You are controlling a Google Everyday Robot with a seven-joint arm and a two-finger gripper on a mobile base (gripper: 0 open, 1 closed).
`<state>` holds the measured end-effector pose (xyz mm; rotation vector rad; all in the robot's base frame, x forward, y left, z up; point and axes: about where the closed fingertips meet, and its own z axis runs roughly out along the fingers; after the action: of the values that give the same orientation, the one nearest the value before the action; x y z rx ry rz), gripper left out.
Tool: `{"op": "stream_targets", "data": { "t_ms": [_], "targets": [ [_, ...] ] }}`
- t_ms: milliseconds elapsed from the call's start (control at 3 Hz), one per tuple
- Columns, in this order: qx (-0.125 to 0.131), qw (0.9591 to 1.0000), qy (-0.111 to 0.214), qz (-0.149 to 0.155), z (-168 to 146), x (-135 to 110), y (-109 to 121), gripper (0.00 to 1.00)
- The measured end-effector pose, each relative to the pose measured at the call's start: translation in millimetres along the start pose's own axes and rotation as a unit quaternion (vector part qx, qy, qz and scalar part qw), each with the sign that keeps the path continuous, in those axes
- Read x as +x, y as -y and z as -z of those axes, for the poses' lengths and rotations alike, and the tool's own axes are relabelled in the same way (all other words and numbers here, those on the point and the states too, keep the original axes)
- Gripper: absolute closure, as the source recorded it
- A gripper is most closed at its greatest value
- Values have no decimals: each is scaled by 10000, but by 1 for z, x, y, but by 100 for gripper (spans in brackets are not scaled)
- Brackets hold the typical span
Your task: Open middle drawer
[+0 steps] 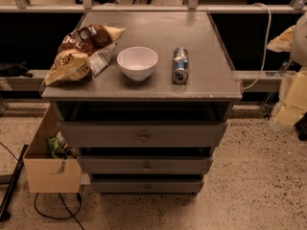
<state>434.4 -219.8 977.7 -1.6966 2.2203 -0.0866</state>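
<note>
High frontal view, hand (pixel 287 113) far right

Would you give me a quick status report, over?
Claw at far right, off the cabinet. Middle drawer looks shut, knob untouched. Cardboard box left of cabinet, not blocking.

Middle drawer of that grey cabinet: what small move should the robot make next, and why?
Probably bring the gripper, now off at the right edge, toward the small round metal knob on the grey wooden middle drawer; that drawer looks shut and nothing touches it.
</note>
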Motion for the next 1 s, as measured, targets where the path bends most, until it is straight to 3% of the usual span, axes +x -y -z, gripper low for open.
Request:
{"op": "stream_targets", "data": {
  "t_ms": [333, 667, 1000],
  "targets": [
    [-7, 9992, 364, -146, -10, 21, -10, 0],
    [-159, 9933, 1062, -416, -28, 43, -37, 0],
    [-407, 9841, 1659, -486, -48, 42, -67, 0]
  ]
}}
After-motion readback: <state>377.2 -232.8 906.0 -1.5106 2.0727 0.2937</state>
